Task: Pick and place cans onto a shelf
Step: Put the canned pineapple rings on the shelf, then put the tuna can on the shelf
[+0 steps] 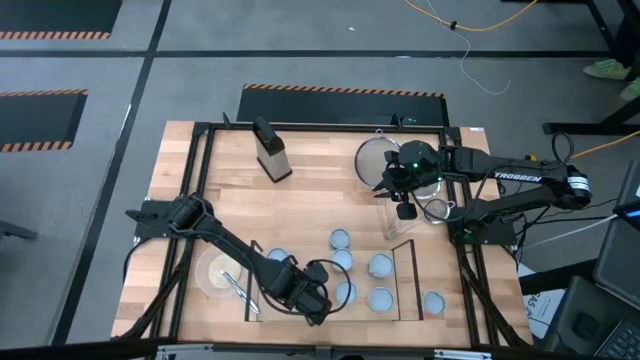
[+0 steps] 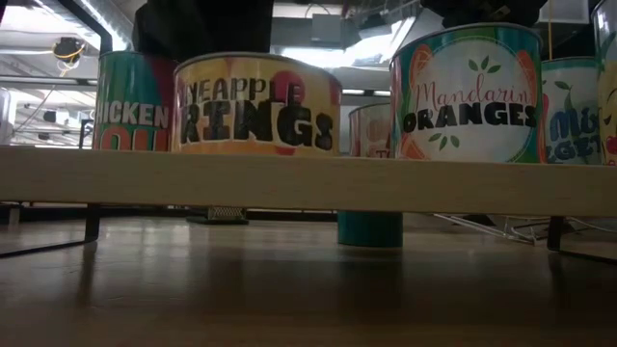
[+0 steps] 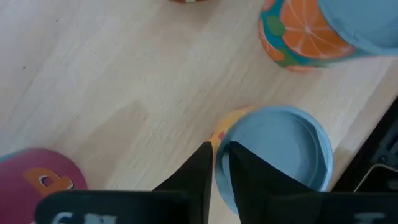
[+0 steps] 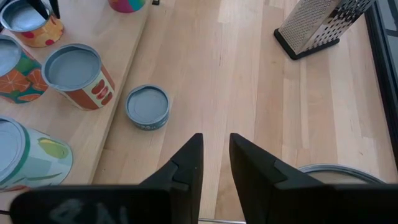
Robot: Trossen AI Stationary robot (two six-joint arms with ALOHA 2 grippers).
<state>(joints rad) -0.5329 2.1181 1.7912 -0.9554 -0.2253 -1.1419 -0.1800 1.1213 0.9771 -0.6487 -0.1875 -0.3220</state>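
Several cans stand on the shelf (image 1: 300,318) at the table's near edge. Among them are a pineapple can (image 2: 255,101), an orange-printed can (image 3: 305,34) and a red-and-white can (image 4: 78,74). A small teal can (image 4: 147,107) stands on the table just beyond the shelf. My left gripper (image 3: 216,149) points down over the pineapple can (image 3: 273,155), slightly open, one finger on either side of its rim. My right gripper (image 4: 216,140) hangs open and empty above the table's far right part. My left gripper comes from above with its fingers (image 3: 199,165) on either side of the pineapple can's rim (image 3: 219,134), one over the pale blue top and one outside the wall. Whether they touch the rim I cannot tell. The can stands upright on the shelf board.
A metal grater (image 1: 272,150) stands at the far left, and a wire strainer (image 1: 380,160) lies under my right arm. A pale bowl with a utensil (image 1: 222,272) sits left of the shelf. One can (image 1: 433,302) stands on the table right of the shelf.
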